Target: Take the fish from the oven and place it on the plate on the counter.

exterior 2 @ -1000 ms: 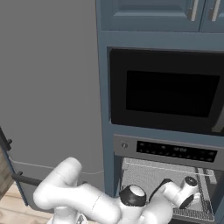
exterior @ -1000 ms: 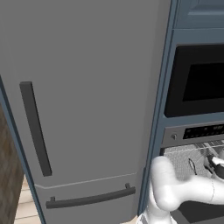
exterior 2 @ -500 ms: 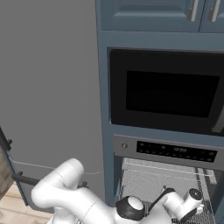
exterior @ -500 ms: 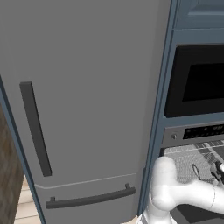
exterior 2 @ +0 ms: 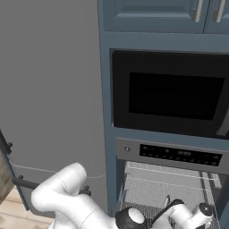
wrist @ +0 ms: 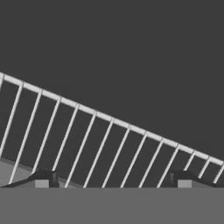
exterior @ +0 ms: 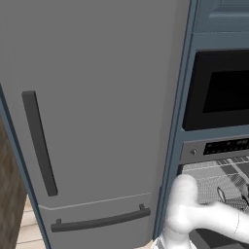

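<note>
Item: oven [exterior 2: 179, 154], door open, wire rack [wrist: 100, 140] exposed.
Fish: a slim grey shape is possibly lying on the rack by the hand; identity uncertain.
Gripper [wrist: 111, 181]: fingers [wrist: 43, 179] standing wide, holding nothing.
Arm: reaching low and right into the oven cavity, hand tilting over the rack.
Risk: fingers are likely catching rack wires or closing empty, the fish not beneath the hand.

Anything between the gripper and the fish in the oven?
Nothing visible. The open two-finger gripper is inside the steel-grey oven, just above its wire rack. The small slim silvery-grey fish lies uncovered on that rack.
</note>
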{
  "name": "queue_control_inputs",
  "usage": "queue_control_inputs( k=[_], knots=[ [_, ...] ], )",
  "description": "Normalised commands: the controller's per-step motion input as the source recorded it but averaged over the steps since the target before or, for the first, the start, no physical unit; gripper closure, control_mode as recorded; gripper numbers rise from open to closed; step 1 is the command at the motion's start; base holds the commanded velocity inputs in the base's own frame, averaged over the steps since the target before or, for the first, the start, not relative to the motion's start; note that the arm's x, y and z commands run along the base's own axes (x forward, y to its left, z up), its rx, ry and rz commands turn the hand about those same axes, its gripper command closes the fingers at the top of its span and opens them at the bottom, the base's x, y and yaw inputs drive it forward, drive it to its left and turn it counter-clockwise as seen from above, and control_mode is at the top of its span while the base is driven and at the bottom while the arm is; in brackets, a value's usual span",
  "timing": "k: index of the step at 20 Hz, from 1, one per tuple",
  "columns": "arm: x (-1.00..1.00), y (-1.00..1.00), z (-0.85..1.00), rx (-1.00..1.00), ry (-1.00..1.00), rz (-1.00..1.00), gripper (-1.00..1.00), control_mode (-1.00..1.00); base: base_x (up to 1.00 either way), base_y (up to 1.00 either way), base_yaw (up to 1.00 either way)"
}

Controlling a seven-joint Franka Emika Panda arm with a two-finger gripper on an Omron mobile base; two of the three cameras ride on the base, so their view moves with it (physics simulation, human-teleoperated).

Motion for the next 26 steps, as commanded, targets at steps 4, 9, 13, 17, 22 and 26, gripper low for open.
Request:
queue_control_inputs(
  k=[4,9,13,17,22,26],
  knots=[
    [-1.00,0.00,-0.10,0.12,-0.13,0.07,-1.00,-1.00,0.00,0.00,0.00],
    [-0.75,0.00,0.43,0.07,-0.04,0.14,-1.00,-1.00,0.00,0.00,0.00],
    [-0.35,0.00,1.00,0.00,-0.03,0.23,-1.00,-1.00,0.00,0.00,0.00],
    [-0.22,0.00,1.00,0.00,-0.02,0.25,-1.00,-1.00,0.00,0.00,0.00],
    [-0.04,0.00,1.00,-0.10,-0.01,0.29,-1.00,-1.00,0.00,0.00,0.00],
    [-0.03,0.00,0.98,-0.15,-0.02,0.26,-1.00,-1.00,0.00,0.00,0.00]
  ],
)
